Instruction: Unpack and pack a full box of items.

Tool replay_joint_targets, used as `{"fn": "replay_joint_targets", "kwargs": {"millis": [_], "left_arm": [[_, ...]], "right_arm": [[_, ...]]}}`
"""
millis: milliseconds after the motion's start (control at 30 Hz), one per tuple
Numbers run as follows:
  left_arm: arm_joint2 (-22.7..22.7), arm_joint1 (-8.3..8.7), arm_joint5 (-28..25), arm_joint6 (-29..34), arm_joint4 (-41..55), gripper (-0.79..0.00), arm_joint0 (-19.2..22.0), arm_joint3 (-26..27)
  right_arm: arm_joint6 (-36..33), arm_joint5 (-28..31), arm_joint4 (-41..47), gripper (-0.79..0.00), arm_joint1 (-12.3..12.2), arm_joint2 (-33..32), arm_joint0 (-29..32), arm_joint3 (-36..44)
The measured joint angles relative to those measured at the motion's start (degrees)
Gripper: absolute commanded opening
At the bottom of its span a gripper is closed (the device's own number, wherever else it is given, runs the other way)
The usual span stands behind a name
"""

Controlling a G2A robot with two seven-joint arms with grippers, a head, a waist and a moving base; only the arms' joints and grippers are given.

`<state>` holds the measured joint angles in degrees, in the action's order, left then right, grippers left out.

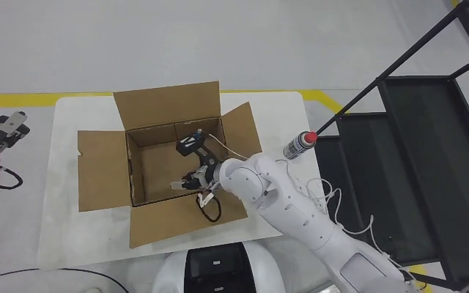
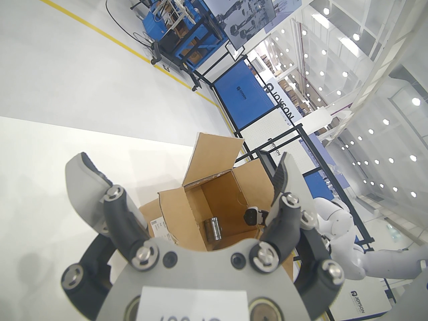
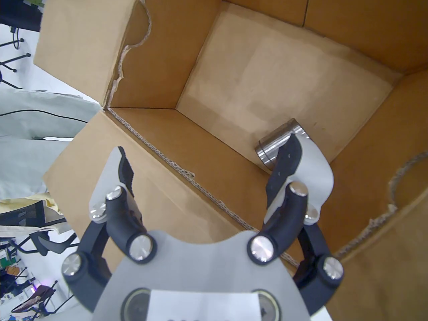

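Right gripper [image 3: 207, 148] spread wide in the open box [image 1: 102, 168], above the metal cylinder [image 3: 271, 144].
My gripper holds nothing. One finger crosses the cylinder's end and the other sits well off to the side. The cylinder lies on its side on the box floor, at the near side, close to a wall. I judge that an off-centre pinch could roll it away or jam a finger into the cardboard.

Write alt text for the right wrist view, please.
The right claw, open, hangs over an open cardboard box. One metal cylinder lies on its side on the box floor by a corner, partly hidden behind one claw finger.
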<state>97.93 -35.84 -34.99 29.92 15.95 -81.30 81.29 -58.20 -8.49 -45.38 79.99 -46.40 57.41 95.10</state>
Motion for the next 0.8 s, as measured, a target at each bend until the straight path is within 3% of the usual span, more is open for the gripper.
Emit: {"fn": "replay_joint_targets", "kwargs": {"millis": [367,800], "left_arm": [[0.0,0.00,0.0,0.0,0.0,0.000,0.0,0.0],[0.0,0.00,0.0,0.0,0.0,0.000,0.0,0.0]], "right_arm": [[-0.1,-8.6,-4.7,0.000,1.5,3.1,-3.2,-7.3],[0.0,-8.6,-4.6,0.000,1.5,3.1,-3.1,-7.3]]}}
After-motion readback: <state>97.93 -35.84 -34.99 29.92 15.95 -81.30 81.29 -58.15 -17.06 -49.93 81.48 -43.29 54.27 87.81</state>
